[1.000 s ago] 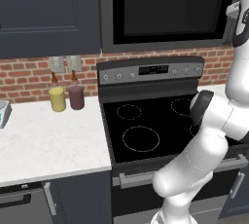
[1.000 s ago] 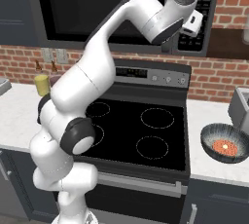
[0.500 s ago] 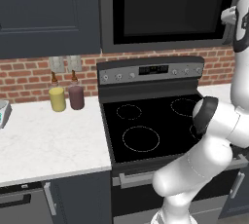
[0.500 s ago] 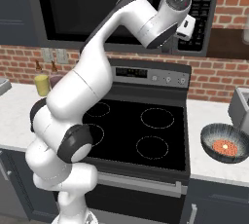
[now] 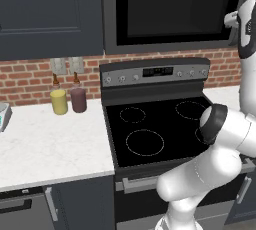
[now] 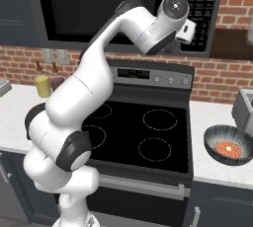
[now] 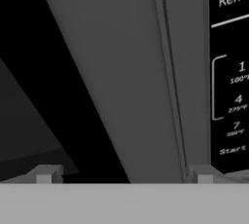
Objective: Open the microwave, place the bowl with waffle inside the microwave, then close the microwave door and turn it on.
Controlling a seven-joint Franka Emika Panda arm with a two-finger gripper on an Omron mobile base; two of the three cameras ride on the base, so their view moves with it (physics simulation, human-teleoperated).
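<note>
On the white countertop (image 5: 45,144) at the far left stand a yellow jar (image 5: 59,101) and a maroon jar (image 5: 78,99), side by side and just touching the red brick backsplash (image 5: 30,81), below a dark panelled cabinet (image 5: 45,14). To their right sits the black glass-top stove (image 5: 150,129) with its grey control panel (image 5: 155,74) along the back. Directly above the stove hangs the microwave (image 6: 29,18); the microwave door (image 5: 175,6) is closed, its black glass window facing the room. The white arm (image 6: 94,78) rises from the base, bends over the stove and reaches up to the right end of the microwave front. The gripper (image 7: 124,174) is wide open with nothing between the fingers; in the hand view its two fingertips (image 7: 44,175) straddle the grey door frame (image 7: 121,72) and a thin vertical seam, close to the surface. To the right of that frame lies the black keypad (image 7: 231,96), with number keys and a Start label legible. At the far right, on the countertop beyond the stove, rests the bowl (image 6: 221,137), upright, with the orange waffle (image 6: 229,149) lying inside it, well apart from the gripper. A grey appliance (image 6: 244,110) stands just behind the bowl; what it is cannot be told.
</note>
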